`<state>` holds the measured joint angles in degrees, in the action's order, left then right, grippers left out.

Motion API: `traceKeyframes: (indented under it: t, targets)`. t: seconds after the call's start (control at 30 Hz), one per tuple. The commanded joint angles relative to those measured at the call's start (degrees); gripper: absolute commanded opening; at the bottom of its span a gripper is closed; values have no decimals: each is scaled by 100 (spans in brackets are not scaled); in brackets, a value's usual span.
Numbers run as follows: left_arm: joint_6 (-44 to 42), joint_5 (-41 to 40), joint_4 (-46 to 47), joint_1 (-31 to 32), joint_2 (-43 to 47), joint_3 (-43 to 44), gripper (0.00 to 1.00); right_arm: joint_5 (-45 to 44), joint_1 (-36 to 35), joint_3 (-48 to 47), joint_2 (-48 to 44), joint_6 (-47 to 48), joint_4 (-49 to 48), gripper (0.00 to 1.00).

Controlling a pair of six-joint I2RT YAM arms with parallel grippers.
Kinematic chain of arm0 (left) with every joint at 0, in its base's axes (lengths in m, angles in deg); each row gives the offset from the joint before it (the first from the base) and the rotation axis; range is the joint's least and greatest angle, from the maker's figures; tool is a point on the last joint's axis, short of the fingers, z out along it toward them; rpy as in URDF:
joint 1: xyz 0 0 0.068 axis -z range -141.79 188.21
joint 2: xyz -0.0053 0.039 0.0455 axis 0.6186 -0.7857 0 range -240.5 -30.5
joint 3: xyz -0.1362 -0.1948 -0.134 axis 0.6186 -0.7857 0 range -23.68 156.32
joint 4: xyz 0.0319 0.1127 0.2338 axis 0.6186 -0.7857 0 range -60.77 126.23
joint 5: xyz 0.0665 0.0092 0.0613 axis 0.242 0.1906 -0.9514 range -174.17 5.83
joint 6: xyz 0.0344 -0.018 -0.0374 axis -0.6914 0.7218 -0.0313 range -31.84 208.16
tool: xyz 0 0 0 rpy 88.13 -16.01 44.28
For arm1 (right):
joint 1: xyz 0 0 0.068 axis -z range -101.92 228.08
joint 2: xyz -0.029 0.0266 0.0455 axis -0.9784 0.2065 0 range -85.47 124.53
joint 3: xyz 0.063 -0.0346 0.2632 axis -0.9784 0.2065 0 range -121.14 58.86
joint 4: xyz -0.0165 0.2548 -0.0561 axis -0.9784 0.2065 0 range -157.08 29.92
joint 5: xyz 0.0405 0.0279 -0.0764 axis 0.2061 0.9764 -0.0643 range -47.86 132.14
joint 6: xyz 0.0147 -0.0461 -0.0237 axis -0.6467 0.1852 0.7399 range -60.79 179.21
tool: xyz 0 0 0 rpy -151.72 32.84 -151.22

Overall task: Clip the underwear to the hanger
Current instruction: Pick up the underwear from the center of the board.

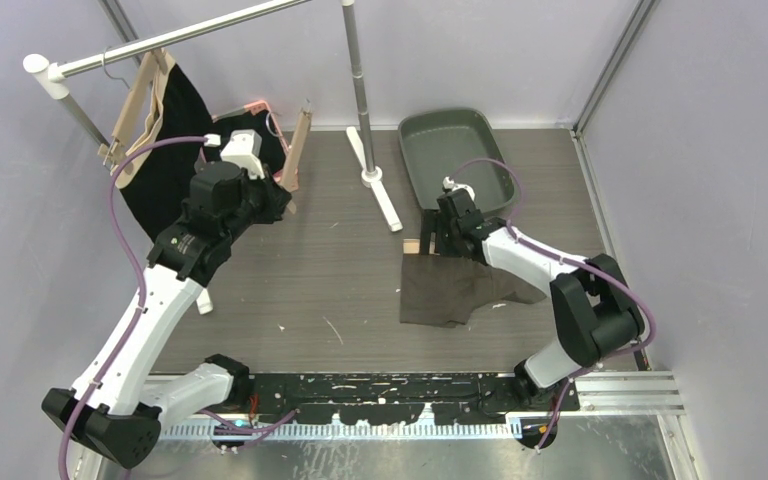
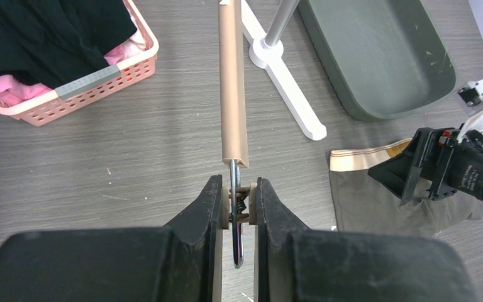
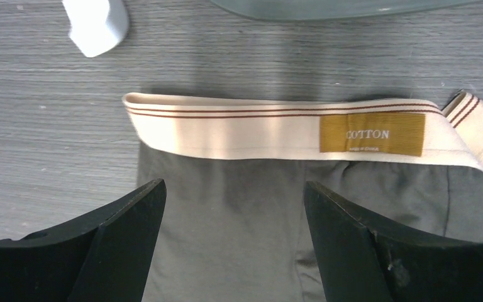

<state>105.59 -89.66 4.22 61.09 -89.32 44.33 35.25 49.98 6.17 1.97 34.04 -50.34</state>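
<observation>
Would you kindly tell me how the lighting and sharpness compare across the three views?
Top external: soft, even light, sharp throughout, only faint shadows on the table. Left wrist: the hanger is crisp, while the left gripper shows near-black with little detail. Right wrist: the underwear and its label are sharp, with a soft shadow along the waistband's far edge.

A grey wood-grain bench (image 1: 340, 290) is enclosed by pale lilac walls (image 1: 720, 150) — evenly lit, framed by metal corner posts (image 1: 614, 60).
</observation>
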Motion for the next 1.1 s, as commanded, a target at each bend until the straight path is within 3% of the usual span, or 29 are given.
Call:
traceKeyframes:
  t: [0.0,0.63,0.8,1.07]
  targets:
    - [61,90,588,16,12,201,0,35,96,67,194,331,-582,86]
    - [55,-57,533,15,61,133,0,258,270,-41,1154,692,-1066,83]
    - [11,-100,519,15,44,130,0,320,269,-9,1353,622,-1043,73]
    - [2,-136,520,15,21,116,0,179,267,156,1471,510,-859,48]
